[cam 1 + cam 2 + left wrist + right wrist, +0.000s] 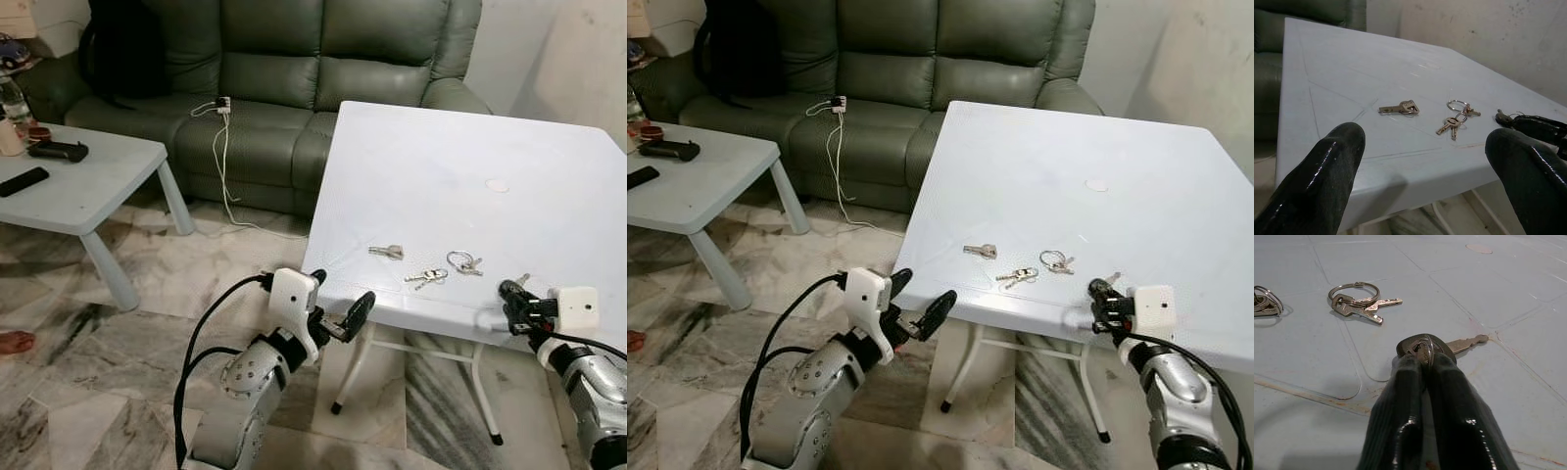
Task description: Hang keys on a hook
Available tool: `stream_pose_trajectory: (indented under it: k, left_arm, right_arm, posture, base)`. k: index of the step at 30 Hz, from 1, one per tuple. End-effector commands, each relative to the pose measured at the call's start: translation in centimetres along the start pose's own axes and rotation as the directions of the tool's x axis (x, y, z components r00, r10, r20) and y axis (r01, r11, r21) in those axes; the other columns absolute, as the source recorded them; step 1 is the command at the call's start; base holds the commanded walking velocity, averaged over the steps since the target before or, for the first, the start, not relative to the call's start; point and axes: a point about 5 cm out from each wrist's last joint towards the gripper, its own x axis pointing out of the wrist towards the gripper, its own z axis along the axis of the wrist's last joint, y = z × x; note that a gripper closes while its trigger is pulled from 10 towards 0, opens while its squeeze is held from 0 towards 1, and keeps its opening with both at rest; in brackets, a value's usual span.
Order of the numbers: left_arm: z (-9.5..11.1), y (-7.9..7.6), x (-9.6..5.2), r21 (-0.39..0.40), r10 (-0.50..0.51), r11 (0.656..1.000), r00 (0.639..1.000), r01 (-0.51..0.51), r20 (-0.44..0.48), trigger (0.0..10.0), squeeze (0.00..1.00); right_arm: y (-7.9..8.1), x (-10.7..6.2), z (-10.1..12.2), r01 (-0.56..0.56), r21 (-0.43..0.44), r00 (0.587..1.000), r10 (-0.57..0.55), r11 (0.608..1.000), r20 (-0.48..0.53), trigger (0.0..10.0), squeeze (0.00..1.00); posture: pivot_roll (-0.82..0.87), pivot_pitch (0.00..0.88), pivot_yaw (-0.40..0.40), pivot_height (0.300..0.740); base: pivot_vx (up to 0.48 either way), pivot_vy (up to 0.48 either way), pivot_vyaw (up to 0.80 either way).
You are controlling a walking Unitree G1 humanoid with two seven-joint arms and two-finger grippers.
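Observation:
On the white table (460, 166), near its front edge, lie a single key (387, 252), a small bunch of keys (427, 277) and a key ring with keys (464, 262). My right gripper (511, 297) rests at the front edge to the right of them, shut on the black head of a key (1425, 346) whose blade lies flat on the tabletop. Off the table's front left corner, a little above its top, my left gripper (341, 299) stands open, and its fingers (1317, 181) frame the keys from the side.
A green sofa (294, 69) with a charger cable (223, 147) stands behind the table. A low table (88, 186) with a remote is at the left, with a person's foot (12, 342) on the marble floor near it. A wall rises behind the table on the right.

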Motion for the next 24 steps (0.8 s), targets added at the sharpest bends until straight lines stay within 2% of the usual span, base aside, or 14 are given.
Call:
stream_pose_trajectory:
  k: [1,2,11,12,13,14,15,18,19,24]
  left_arm:
    - [0.4,-0.5,0.3,0.004,-0.013,1.000,1.000,0.013,0.009,10.0,0.00]
    - [0.4,-0.5,0.3,0.004,-0.013,1.000,1.000,0.013,0.009,10.0,0.00]
    - [0.4,-0.3,0.3,0.005,-0.006,1.000,1.000,0.006,0.010,10.0,0.00]
    - [0.4,-0.3,0.3,0.005,-0.004,1.000,1.000,0.004,0.009,10.0,0.00]
    - [0.4,-0.3,0.3,0.005,-0.003,1.000,1.000,0.003,0.010,10.0,0.00]
    - [0.5,-0.3,0.3,0.006,-0.002,1.000,1.000,0.002,0.010,10.0,0.00]
    - [0.5,-0.2,0.3,0.006,0.000,1.000,1.000,0.000,0.011,10.0,0.00]
    - [0.5,-0.2,0.3,0.007,0.002,1.000,1.000,-0.002,0.012,10.0,0.00]
    - [0.5,-0.2,0.3,0.006,0.002,1.000,1.000,-0.002,0.013,10.0,0.00]
    - [0.6,-0.1,0.5,0.006,0.001,1.000,1.000,-0.001,0.014,10.0,0.00]
  right_arm:
    - [-0.5,-0.1,0.2,0.008,-0.021,1.000,-0.008,1.000,-0.011,9.7,0.00]
    - [-0.6,-0.1,0.2,0.008,-0.020,1.000,-0.009,1.000,-0.012,10.0,0.00]
    - [-0.7,0.1,0.7,0.011,-0.015,1.000,-0.011,1.000,0.014,10.0,0.00]
    - [-0.7,0.2,1.0,0.008,-0.004,0.999,-0.008,1.000,0.036,9.4,0.00]
    - [-0.7,0.3,1.2,0.007,-0.001,0.999,-0.007,1.000,0.047,9.4,0.00]
    - [-0.7,0.3,1.5,0.007,0.002,0.998,-0.007,1.000,0.060,7.6,0.00]
    - [-0.6,0.6,2.1,0.004,0.010,0.996,-0.005,1.000,0.089,10.0,0.00]
    - [-0.4,0.9,2.7,-0.010,0.025,0.993,0.007,1.000,0.121,9.8,0.00]
    - [-0.2,1.1,3.1,-0.028,0.043,0.989,0.022,0.999,0.148,0.0,0.00]
    - [0.4,1.6,4.4,-0.054,0.050,0.978,0.043,0.997,0.203,0.0,0.00]
  posture:
    - [-0.05,0.015,-0.080,0.740]
    - [-0.05,0.015,-0.080,0.740]
    - [-0.04,0.020,-0.078,0.740]
    - [-0.04,0.020,-0.078,0.740]
    - [-0.04,0.020,-0.078,0.740]
    - [-0.04,0.020,-0.076,0.740]
    - [-0.05,0.022,-0.075,0.740]
    - [-0.05,0.020,-0.074,0.740]
    - [-0.05,0.021,-0.074,0.740]
    - [-0.05,0.022,-0.073,0.740]
  base:
    - [0.000,0.000,0.00]
    - [0.000,0.000,0.00]
    - [0.000,0.000,0.00]
    - [0.000,0.000,0.00]
    - [0.000,0.000,0.00]
    - [0.000,0.000,0.00]
    - [0.000,0.000,0.00]
    - [0.000,0.000,0.00]
    - [0.000,0.000,0.00]
    - [0.000,0.000,0.00]
